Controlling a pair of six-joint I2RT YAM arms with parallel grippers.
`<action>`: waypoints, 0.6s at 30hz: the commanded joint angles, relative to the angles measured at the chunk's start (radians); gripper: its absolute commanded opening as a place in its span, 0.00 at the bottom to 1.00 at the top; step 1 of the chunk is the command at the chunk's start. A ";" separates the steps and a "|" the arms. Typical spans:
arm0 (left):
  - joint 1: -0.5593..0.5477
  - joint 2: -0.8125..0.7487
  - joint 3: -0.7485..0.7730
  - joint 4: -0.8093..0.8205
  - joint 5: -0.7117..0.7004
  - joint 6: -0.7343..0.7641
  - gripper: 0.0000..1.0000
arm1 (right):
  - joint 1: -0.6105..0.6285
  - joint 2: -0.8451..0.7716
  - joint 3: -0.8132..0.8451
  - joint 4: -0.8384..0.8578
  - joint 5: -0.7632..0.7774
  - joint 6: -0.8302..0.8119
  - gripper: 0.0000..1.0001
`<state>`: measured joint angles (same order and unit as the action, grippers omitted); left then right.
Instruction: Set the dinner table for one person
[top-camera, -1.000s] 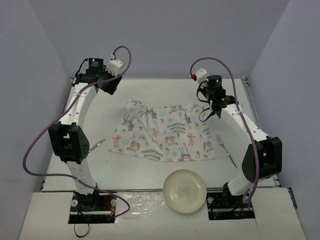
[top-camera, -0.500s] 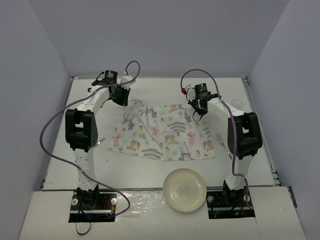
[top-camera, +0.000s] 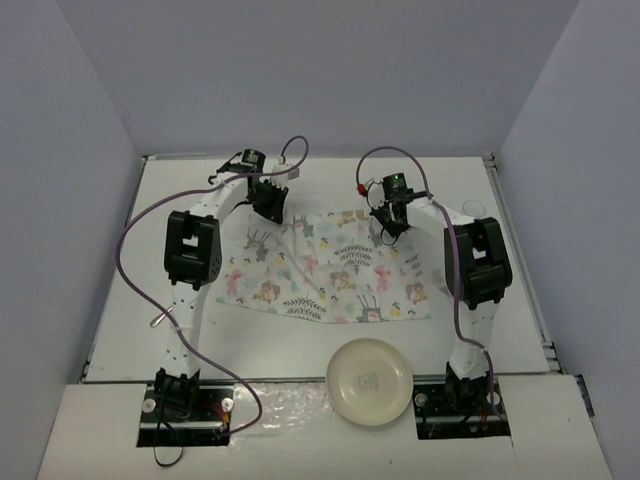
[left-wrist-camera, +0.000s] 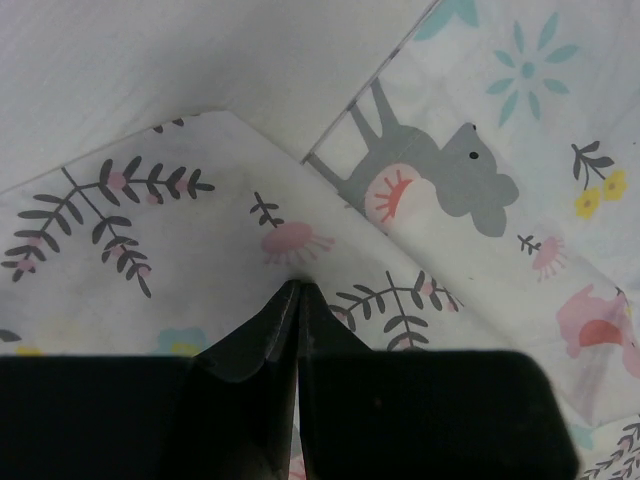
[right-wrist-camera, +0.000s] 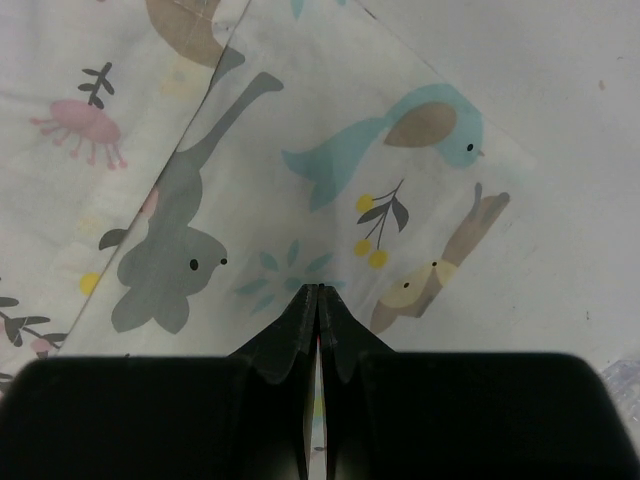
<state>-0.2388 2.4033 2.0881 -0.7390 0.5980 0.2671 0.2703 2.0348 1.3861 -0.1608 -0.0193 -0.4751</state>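
Top external view is showing the dinner table (top-camera: 330, 180), a big, flat, plain white top that is filling the whole floor of the work space. A soft cloth placemat (top-camera: 330, 270) is lying in the middle of it. The cloth is thin and white, with little printed animals, birds, leaves and flowers.

The left gripper (top-camera: 270, 210) is reaching down at the mat's 11 o'clock corner. The right gripper (top-camera: 390, 225) is reaching down near its 1 o'clock corner. Both sets of black jaws are pressed tight together with their tips right on the cloth. They seem to be pinching a bit of it, though the cloth is so thin that this is hard to be sure of.

In the left wrist view the corner is lying folded over on itself, with a sharp crease. In the right wrist view the cloth is lying flatter, with one soft fold running across it.

A round, smooth, cream plate (top-camera: 369, 381) is sitting at 6 o'clock, off the mat, near the arm bases.

So the job is only starting, I think. The mat is down but needs smoothing. The plate is waiting to go on it, and no fork, knife or spoon is lying on the mat yet.
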 joint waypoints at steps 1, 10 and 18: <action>0.017 -0.002 0.069 -0.048 0.025 -0.020 0.00 | 0.007 0.015 0.044 0.012 0.021 0.012 0.00; 0.082 0.007 0.057 -0.054 -0.038 -0.029 0.00 | -0.029 0.121 0.134 0.000 0.197 0.008 0.00; 0.146 0.004 0.067 -0.056 -0.071 -0.021 0.00 | -0.064 0.221 0.233 -0.012 0.192 0.017 0.00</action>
<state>-0.1301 2.4386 2.1323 -0.7790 0.5948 0.2388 0.2230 2.1995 1.5817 -0.1381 0.1525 -0.4749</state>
